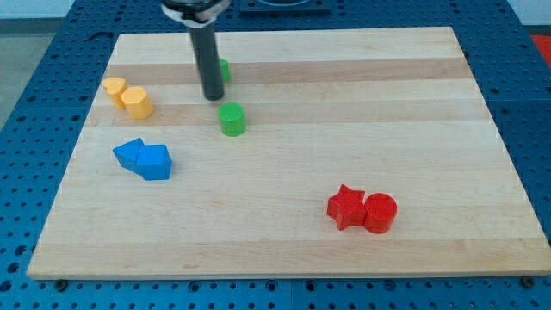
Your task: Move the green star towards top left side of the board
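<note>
The way toward the board's point(284, 258) top left is clear, with two yellow blocks point(129, 96) touching each other near the view's left edge. Two touching blue blocks point(144, 158) sit below them. A green cylinder point(232, 119) stands centrally. The red star point(346, 207) and red cylinder point(380, 213) occupy the lower right.

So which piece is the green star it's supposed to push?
Find the dark rod coming down at the top of the wooden board. My tip sits beside a green block mostly hidden behind the rod: presumably the star. The fully visible green cylinder, nearer the view's bottom, is round.
</note>
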You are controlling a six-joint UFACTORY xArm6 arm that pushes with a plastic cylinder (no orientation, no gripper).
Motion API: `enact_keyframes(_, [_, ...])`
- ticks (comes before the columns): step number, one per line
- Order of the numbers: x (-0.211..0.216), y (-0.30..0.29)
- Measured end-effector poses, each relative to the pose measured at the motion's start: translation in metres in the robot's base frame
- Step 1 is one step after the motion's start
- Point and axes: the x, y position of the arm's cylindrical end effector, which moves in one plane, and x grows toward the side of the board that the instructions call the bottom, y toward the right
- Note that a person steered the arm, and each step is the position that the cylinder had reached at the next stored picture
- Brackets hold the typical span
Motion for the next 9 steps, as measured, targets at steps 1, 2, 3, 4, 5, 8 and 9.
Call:
enact_keyframes(1, [-0.002,-0.027])
enact_keyframes(2, [0.006,0.027])
enact_keyframes(3, [-0.006,0.059])
enact_keyframes(4, [-0.033,0.046])
enact_keyframes(5, [-0.052,-0.023])
enact_keyframes(8, [-0.097,-0.095])
enact_keyframes(9, [-0.102,-0.096])
